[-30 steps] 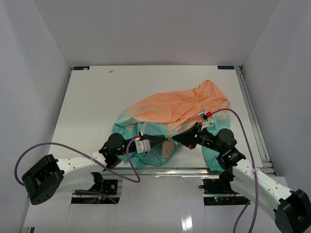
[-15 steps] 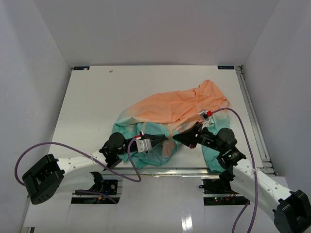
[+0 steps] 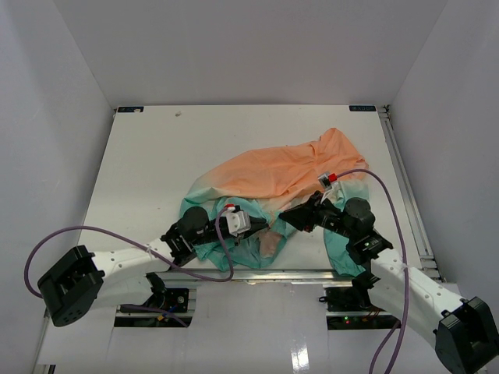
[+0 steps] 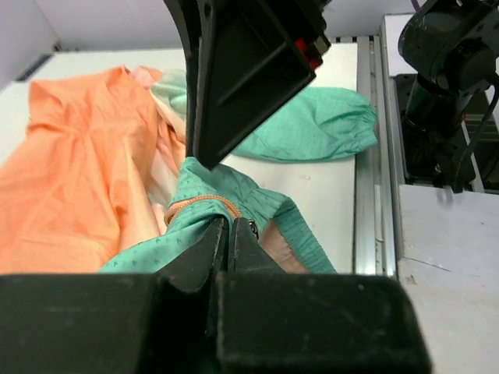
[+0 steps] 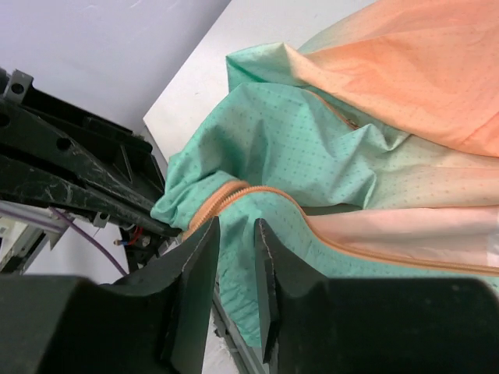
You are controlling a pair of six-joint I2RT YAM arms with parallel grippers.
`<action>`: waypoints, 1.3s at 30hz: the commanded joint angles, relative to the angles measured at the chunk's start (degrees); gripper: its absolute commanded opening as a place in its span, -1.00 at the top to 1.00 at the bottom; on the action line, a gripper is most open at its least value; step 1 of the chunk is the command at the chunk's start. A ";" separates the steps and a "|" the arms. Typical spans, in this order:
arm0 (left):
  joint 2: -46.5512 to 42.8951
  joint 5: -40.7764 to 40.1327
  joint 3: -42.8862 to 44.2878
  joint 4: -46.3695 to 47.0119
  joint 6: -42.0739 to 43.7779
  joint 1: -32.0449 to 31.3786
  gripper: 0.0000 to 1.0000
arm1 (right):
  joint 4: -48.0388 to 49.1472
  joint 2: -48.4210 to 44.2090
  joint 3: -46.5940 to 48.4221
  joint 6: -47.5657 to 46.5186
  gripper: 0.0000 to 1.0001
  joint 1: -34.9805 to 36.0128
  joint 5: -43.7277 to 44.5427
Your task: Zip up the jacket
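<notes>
- Two small dark corner tags (image 3: 129, 110) sit on the far edge of the table (image 3: 156, 156); any writing on them is too small to read.
- The jacket (image 3: 288, 175) lies crumpled right of centre on the table; its orange part spreads far and right, its teal part bunches near the arms; one teal sleeve (image 4: 312, 128) lies flat to the right.
- The left gripper (image 3: 261, 226) has its fingers pressed together on a raised fold of teal cloth, just beside the end of the orange zipper (image 5: 234, 191); the cloth is pinched there.
- The right gripper (image 3: 287, 215) has its fingers a narrow way apart with nothing between them; it hangs just above the teal fold and the zipper curve.
- From above, the left fingertips are lost against the cloth; the zipper pull cannot be made out in any view; the near hem of the jacket shows between the arms.
- A second ago the two grippers' tips nearly met; now the right one has drawn back to the right and parted its fingers, and the left has shifted slightly right, lowering the fold.
</notes>
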 commanded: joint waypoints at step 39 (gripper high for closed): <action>8.71 15.23 7.37 -13.97 -34.18 12.54 1.00 | -30.64 5.23 21.02 -41.39 -0.13 42.37 54.03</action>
